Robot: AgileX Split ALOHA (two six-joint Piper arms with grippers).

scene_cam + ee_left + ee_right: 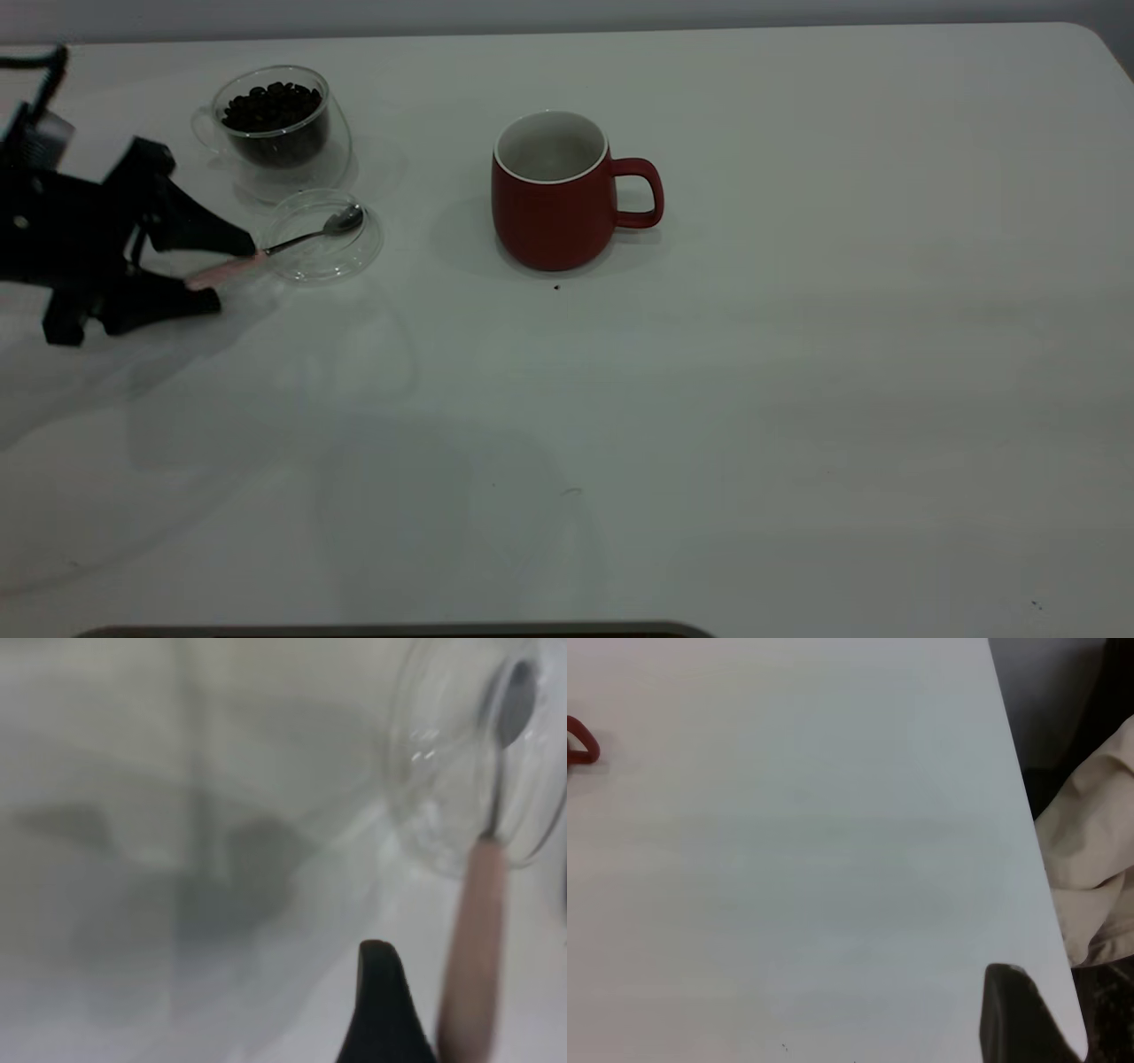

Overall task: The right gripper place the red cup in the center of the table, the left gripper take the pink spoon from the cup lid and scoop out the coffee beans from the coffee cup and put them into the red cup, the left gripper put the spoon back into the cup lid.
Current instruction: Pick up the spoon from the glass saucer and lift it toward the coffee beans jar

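The small pink-handled metal spoon (266, 252) lies with its bowl in the clear glass cup lid (354, 257), at nine o'clock from the dark red ceramic mug (549, 217) mid-table (797, 399). The black left gripper (221, 272), spread wide, straddles the handle; I judge closing comes next. The right gripper's state cannot be told.

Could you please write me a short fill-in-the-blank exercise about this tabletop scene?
1. The coffee beans sit inside the ____ cup.
2. The bowl of the pink spoon rests on the cup ____.
3. The inside of the red cup is ____ of beans.
4. The left gripper has its fingers ____ on either side of the spoon's handle.

Missing words: coffee; lid; empty; open
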